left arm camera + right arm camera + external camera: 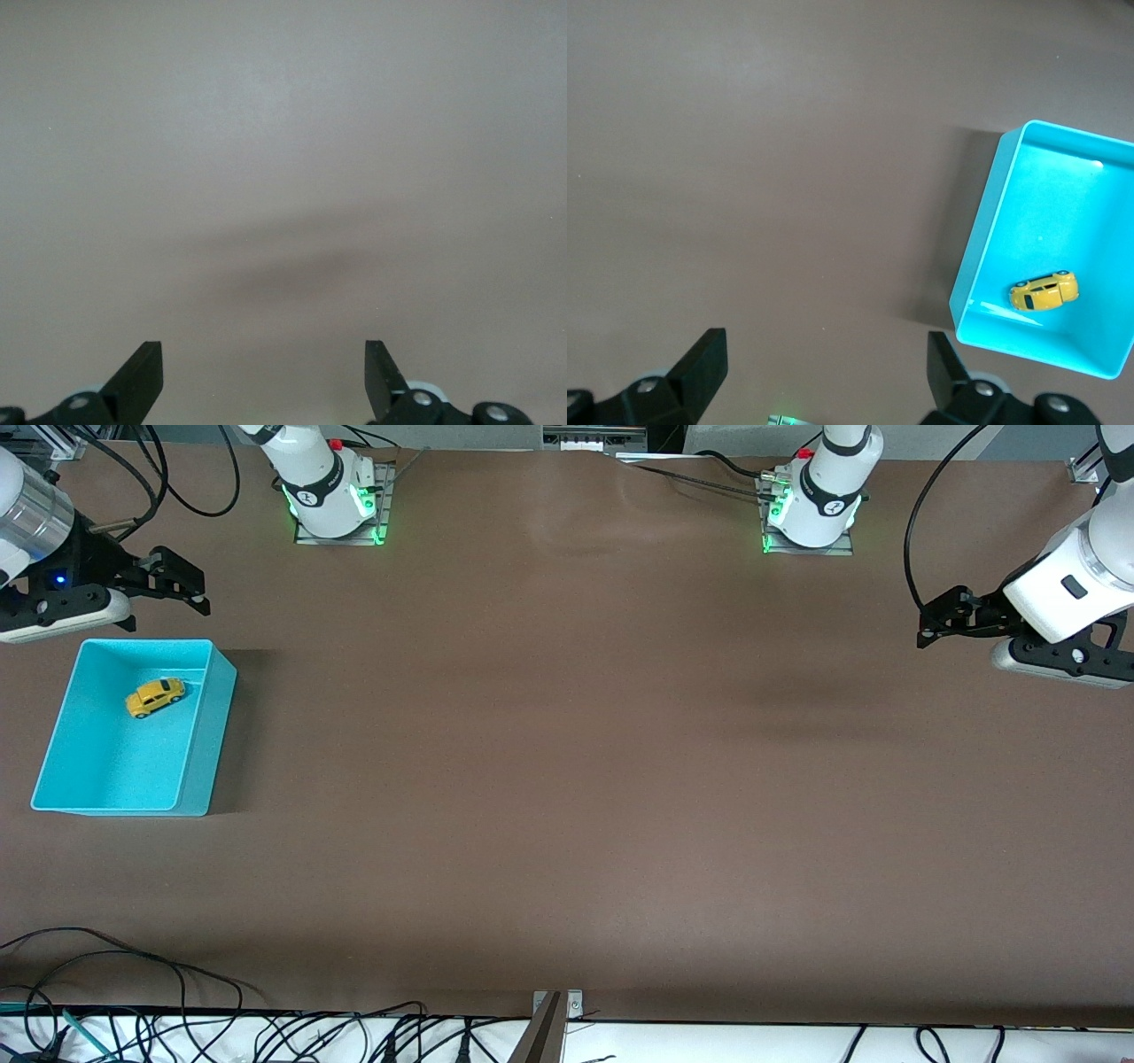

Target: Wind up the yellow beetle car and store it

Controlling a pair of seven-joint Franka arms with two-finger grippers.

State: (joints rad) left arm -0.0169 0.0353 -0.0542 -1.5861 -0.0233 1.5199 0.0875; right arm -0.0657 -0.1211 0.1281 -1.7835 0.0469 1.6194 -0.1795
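The yellow beetle car (155, 697) lies inside the turquoise bin (199, 726) at the right arm's end of the table. It also shows in the right wrist view (1044, 291), in the bin (979, 257). My right gripper (182, 589) is open and empty, up in the air just off the bin's edge that lies farthest from the front camera; its fingertips (709, 359) frame bare table. My left gripper (941, 620) is open and empty over bare table at the left arm's end, its fingertips (146, 367) wide apart.
The brown table (576, 779) stretches between the two arms. Cables (133, 992) lie along the table's edge nearest the front camera. A small metal bracket (554, 1010) sits at the middle of that edge.
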